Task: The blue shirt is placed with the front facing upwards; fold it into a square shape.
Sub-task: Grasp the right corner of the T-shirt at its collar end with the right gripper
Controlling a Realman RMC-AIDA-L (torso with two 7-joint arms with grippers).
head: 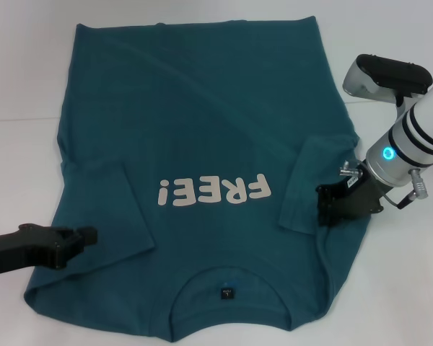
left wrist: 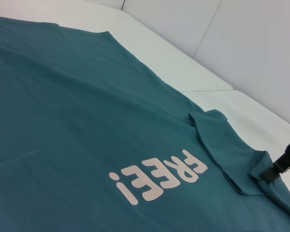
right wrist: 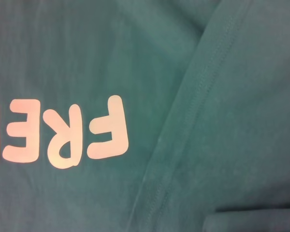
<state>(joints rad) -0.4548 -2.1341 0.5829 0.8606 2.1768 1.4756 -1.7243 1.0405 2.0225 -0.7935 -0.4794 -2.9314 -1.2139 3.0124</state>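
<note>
**Shirt flat, both sleeves turned in**

The blue shirt (head: 202,144) is lying front up on the white table (head: 14,65), collar toward the robot and hem at the far side. The white "FREE!" lettering (head: 213,192) is reading upside down from the head view. A small dark label (head: 226,293) is showing inside the round neck.

Both short sleeves are lying folded inward over the chest — the one on the robot's right (head: 310,184) is making a flap whose stitched hem is running just beside the "F" in the right wrist view.

The right gripper (head: 339,205) is sitting on the shirt's right edge, at the outer part of that folded sleeve, its black body touching bunched cloth. Cannot tell whether its fingers are spread or pinching the fabric; they are hidden against the cloth.

The left gripper (head: 78,239) is reaching in low over the shirt's left side, near the shoulder and the folded left sleeve. Cannot tell its finger state either.
</note>
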